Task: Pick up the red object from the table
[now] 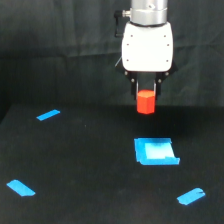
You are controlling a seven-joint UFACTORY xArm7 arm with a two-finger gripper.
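We see the tool (146, 94) hanging straight down from the white housing of the arm (147, 47), its two dark fingers (136, 89) closed on the upper part of the red object (146, 102). The fingers press the sides of that small red-orange cylinder, whose lower half sticks out below the fingertips. The cylinder looks upright. We judge it to be clear of the bench (90, 165), since it appears against the dark area near the bench's far edge with nothing beneath it, though we cannot tell how high it hangs.

We find no container on the bench, only flat marks on its matte black top. A blue square patch (155, 151) lies nearer to us than the held cylinder, slightly toward the exterior view's right of the bench's middle. One blue tape strip (48, 115) lies near the far edge on the exterior view's left. A second strip (21, 188) sits toward the near corner on that same side. A third strip (191, 196) sits toward the near corner on the exterior view's right. Each strip lies well apart from the others and from the patch. Behind the bench hangs a black cloth backdrop (60, 30).
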